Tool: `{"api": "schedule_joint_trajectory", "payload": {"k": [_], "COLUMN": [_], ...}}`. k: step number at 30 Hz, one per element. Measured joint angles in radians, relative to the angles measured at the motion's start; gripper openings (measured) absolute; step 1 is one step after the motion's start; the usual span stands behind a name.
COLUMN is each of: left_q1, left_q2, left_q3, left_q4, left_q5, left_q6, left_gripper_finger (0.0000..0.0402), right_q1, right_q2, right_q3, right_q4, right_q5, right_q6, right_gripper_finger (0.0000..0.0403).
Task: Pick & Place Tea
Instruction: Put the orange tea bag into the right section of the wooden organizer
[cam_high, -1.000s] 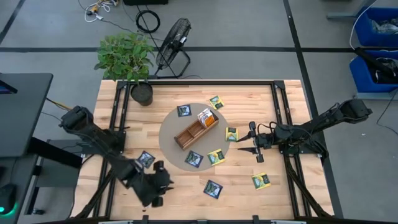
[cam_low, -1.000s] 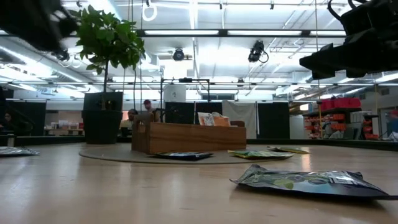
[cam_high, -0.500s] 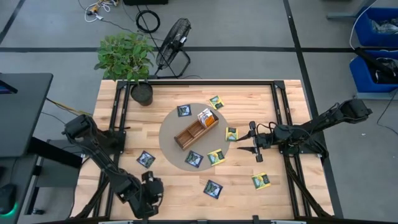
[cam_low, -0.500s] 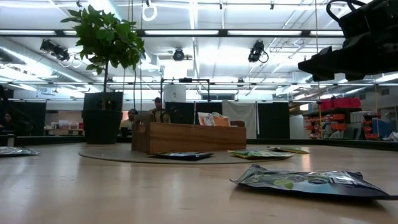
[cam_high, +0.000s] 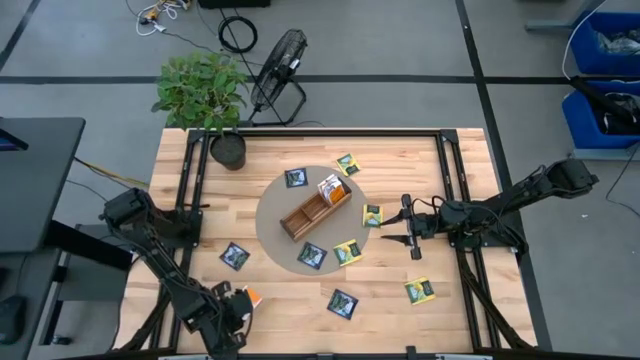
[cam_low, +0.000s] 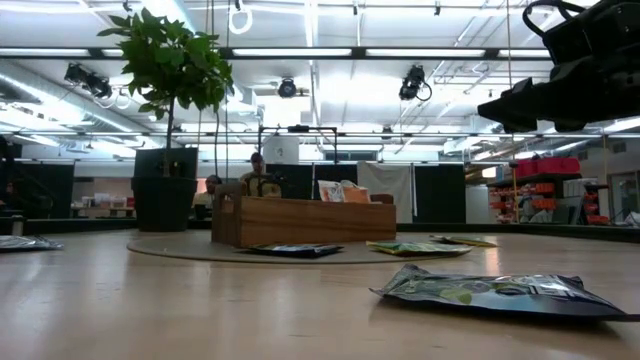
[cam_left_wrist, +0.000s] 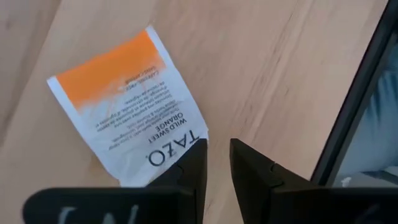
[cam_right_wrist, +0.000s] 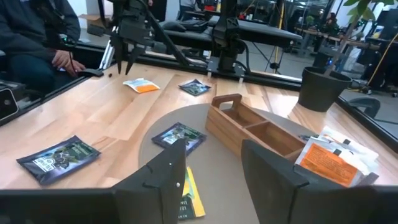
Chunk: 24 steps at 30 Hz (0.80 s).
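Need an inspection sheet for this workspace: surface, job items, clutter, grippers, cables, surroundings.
Surface: light wooden table with a round grey mat.
Job's things: orange-and-white tea packet flat near the front left edge; brown wooden compartment tray on the mat; other packets scattered.
Clutter: potted green plant.
Grippers: left gripper nearly closed beside the orange packet, holding nothing; right gripper open, hovering right of the mat.
Cables: black coil on the floor.
Surroundings: floor fan, blue bins, seated person.

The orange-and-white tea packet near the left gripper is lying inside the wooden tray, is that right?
Not quite. The orange-and-white tea packet lies on the bare table at its front left corner, beside the left gripper and far from the wooden tray. The high view shows it.
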Motion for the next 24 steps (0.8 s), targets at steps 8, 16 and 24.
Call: {"api": "schedule_joint_trajectory", "payload": {"k": [8,16,24], "left_q1": [0.002,0.021,0.035], "left_q2": [0.0,0.0,0.065], "left_q3": [0.0,0.0,0.001], "left_q4": [0.003,0.006,0.032], "left_q5": [-0.036,-0.016,0.152], "left_q6": [0.029,-0.033,-0.054], "left_gripper_finger": [0.0068,0.0079,0.0162], "right_q1": [0.0,0.0,0.0], "right_q2": [0.0,0.0,0.0], "right_q3": [0.0,0.0,0.0], "right_q4": [-0.006,-0.017,-0.028], "right_q5": [0.0,0.0,0.0], "right_q6": [0.012,0.015,0.012], "right_gripper_finger": [0.0165,0.0165,0.0165]}}
